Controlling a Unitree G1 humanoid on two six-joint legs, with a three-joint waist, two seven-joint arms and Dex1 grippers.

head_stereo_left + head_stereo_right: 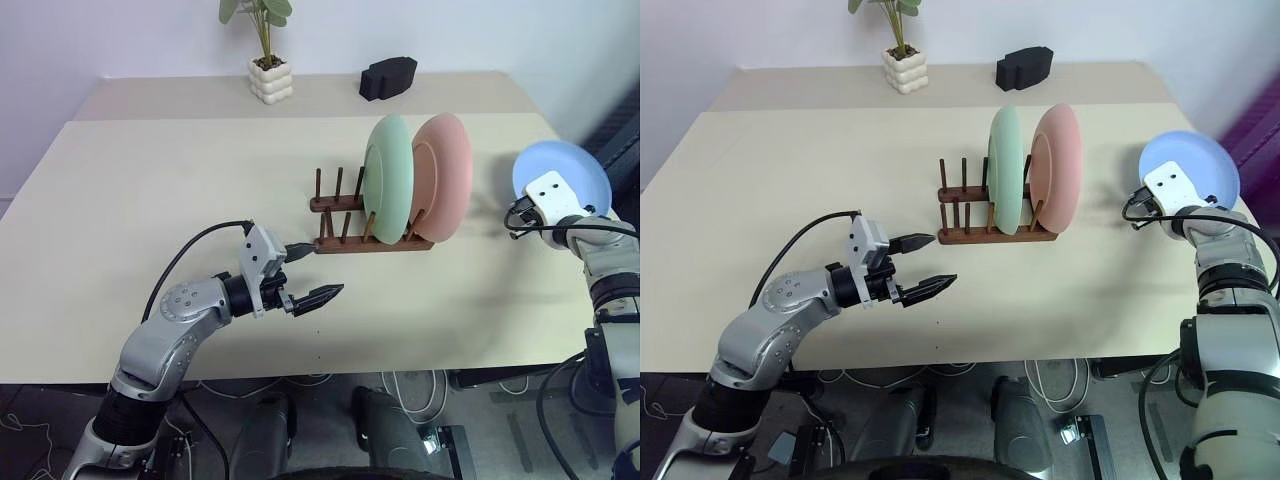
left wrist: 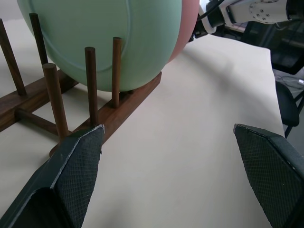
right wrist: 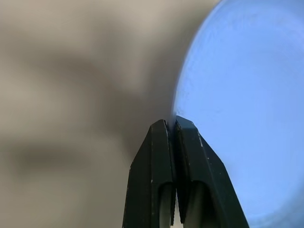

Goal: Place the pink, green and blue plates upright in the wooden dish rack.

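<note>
The wooden dish rack [image 1: 345, 205] stands mid-table with the green plate [image 1: 390, 165] and the pink plate [image 1: 448, 170] upright in it, the pink one on the right. Several pegs to the left of the green plate hold nothing. The blue plate [image 1: 575, 165] is at the table's far right edge. My right gripper [image 3: 172, 121] is shut, its tips pinching that plate's near rim. My left gripper [image 1: 325, 270] hangs open and empty just in front of the rack's left end, pointing toward it.
A potted plant [image 1: 268, 70] and a black object [image 1: 388, 77] sit on the farther table behind. The beige table [image 1: 150, 200] stretches wide to the left of the rack. Its right edge runs close by the blue plate.
</note>
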